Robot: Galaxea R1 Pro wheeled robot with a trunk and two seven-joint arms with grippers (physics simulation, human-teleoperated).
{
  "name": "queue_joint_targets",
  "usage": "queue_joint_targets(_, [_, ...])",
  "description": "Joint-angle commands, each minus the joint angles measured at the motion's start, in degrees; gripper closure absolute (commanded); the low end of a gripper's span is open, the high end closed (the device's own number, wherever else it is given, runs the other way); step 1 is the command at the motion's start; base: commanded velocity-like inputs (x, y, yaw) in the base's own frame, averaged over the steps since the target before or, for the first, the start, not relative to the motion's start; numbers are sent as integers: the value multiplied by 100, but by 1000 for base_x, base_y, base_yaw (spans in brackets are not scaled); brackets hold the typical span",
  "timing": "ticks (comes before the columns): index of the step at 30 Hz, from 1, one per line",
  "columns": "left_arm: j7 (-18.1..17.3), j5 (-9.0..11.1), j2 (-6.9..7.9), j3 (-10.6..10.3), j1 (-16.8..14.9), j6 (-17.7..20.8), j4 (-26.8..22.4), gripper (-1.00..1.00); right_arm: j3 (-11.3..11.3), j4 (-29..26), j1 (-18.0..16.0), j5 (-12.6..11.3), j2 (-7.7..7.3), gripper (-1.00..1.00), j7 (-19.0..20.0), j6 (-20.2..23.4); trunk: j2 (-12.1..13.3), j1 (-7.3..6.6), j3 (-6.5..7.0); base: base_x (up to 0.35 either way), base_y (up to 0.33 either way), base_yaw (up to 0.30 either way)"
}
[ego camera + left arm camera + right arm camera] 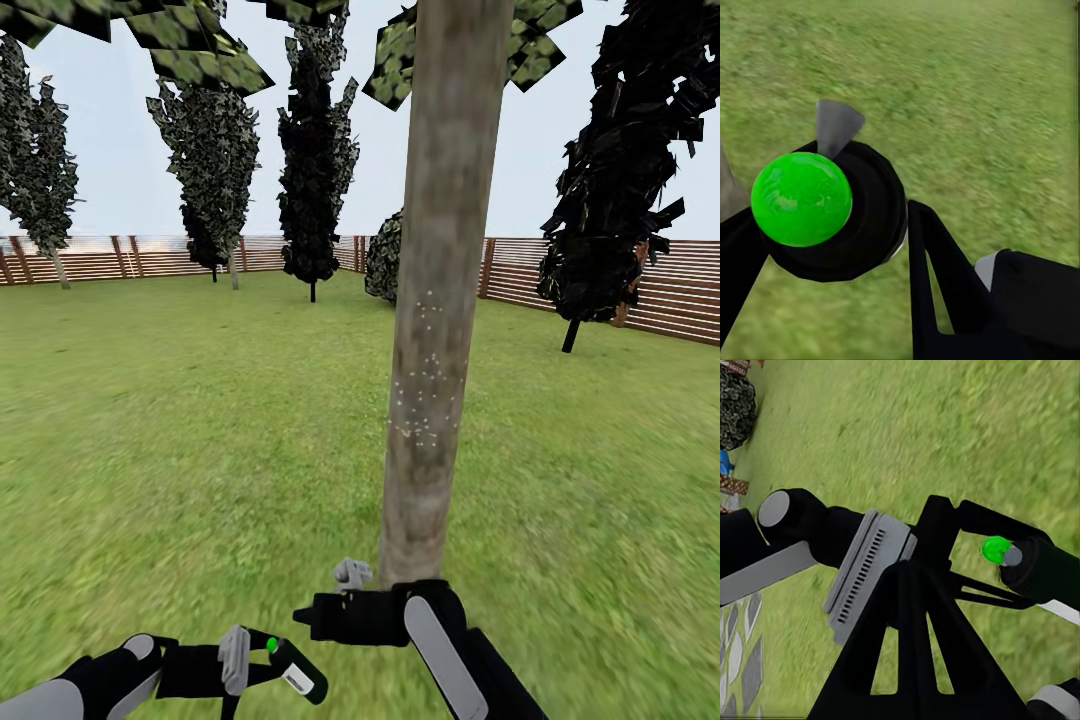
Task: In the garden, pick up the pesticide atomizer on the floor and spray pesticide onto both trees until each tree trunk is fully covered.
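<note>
A tree trunk [437,300], mottled grey-brown, rises straight ahead of me from the garden grass, with flat green leaves [200,45] overhead. Fine white specks [425,390] dot its middle. At the head view's bottom left my left gripper [272,655] is shut on the pesticide atomizer [298,672], a black bottle with a green top. The left wrist view shows the green top [801,199] up close between the black fingers [937,277]. My right gripper [303,613] hovers near the trunk's foot, fingers [907,607] together and empty. The atomizer [1031,562] is in my left gripper.
Narrow dark cypress-like trees [315,150] stand along the brown slat fence [640,285] at the back and right. Lawn [170,420] stretches to the left of the trunk. A grey paved patch [739,652] and a dark shrub [735,405] show in the right wrist view.
</note>
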Motion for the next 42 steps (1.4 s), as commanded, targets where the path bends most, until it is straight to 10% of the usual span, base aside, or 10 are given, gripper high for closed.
queue_joint_targets(1, [-7, 55, 5, -43, -7, -17, -19, 100, 57, 17, -5, 54, 5, 100, 46, 8, -11, 3, -12, 0, 0, 0])
queue_joint_targets(9, [-6, 49, 5, -43, -7, -17, -109, 100, 363, 125, -7, 38, 47, 100, -270, -382, -11, 3, -12, 0, 0, 0])
queue_joint_targets(42, [7, 29, 43, -43, 119, -17, -474, 100, 379, 295, -12, 36, 72, 100, -606, -642, -11, 3, -12, 0, 0, 0])
